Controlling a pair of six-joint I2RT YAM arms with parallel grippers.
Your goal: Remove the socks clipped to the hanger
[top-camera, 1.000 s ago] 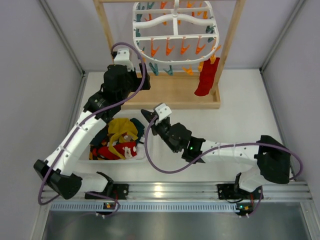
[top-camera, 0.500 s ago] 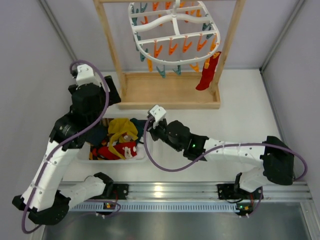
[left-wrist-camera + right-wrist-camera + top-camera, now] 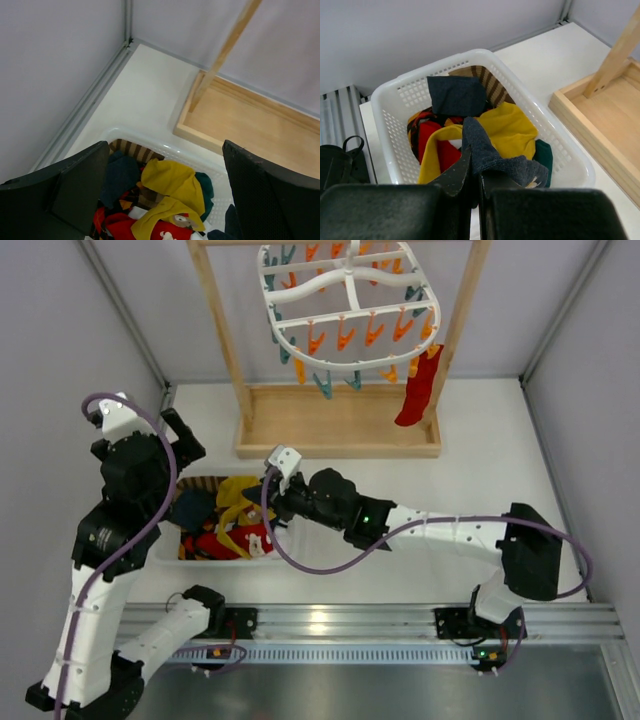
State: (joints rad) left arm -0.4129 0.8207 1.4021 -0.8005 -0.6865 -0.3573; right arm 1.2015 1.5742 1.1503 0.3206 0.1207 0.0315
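The wide plain red sock [image 3: 418,390] hangs from a peg at the right edge of the white plastic oval hanger [image 3: 349,275], with its long axis vertical and its toe down beside the light wooden stand's [image 3: 340,435] post. The right claw [image 3: 475,172] is clenched on the dark navy sock [image 3: 485,150] – limp and folded over the white perforated plastic basket [image 3: 485,52], where the mustard yellow sock [image 3: 512,130] lies. The left claw [image 3: 165,150] is spread wide above the basket.

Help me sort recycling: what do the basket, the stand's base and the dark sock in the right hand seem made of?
Basket: glossy white plastic, moulded grid holes.
Stand base: pale matte wood, faint grain.
Dark sock: soft knit fabric, limp; fibre unclear.
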